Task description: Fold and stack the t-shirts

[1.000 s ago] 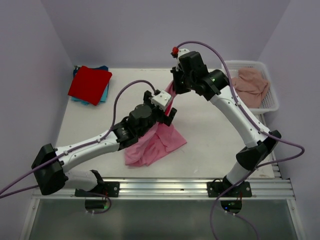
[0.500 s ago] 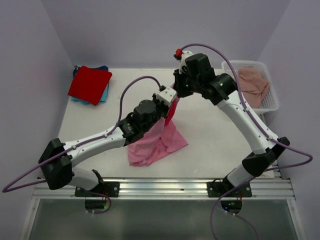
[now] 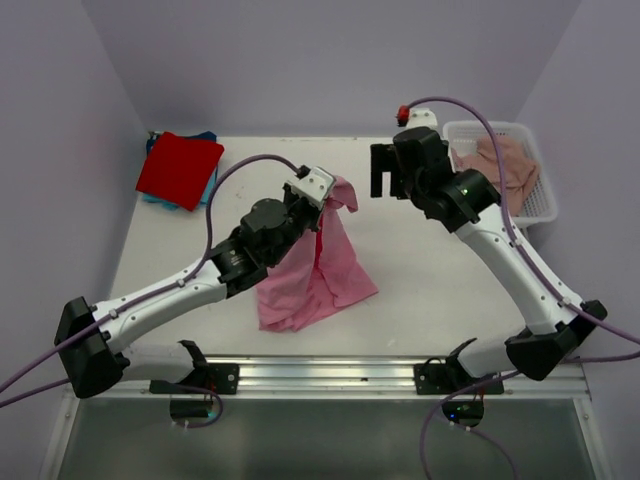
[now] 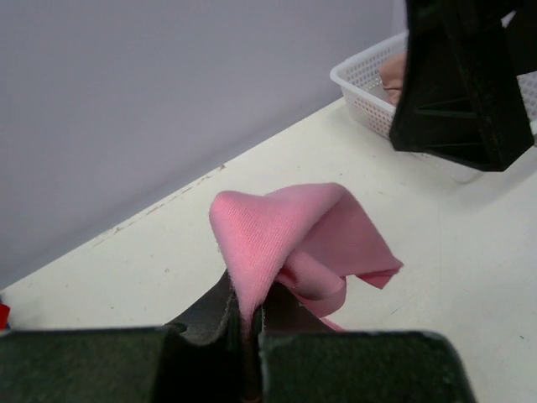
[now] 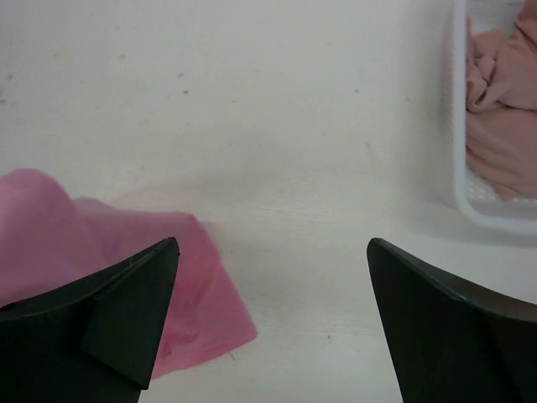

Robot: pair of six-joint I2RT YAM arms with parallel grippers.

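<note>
Pink shirt (image 3: 318, 270) hangs bunched from one pinch.
Left gripper (image 3: 322, 200) clamps it; right gripper (image 5: 273, 285) gapes empty; we should take another corner and spread flat.

Soft, even light is falling from overhead onto the white table (image 3: 420, 250), keeping the top view bright and sharp, with no glare showing on it. Only faint, diffuse shadows are lying beneath the arms and beside the pink t-shirt (image 3: 315, 270). The walls (image 3: 300, 60) are taking on a flat lavender cast. In the left wrist view the t-shirt's weave is showing crisply, while the left gripper (image 4: 245, 336) is sitting near-black and blurred along the bottom edge, and the white basket (image 4: 365, 84) is softening in the background. In the right wrist view the right gripper (image 5: 273, 252) is reading as dark, featureless wedges, while the table's speckles are showing blurred.
</note>
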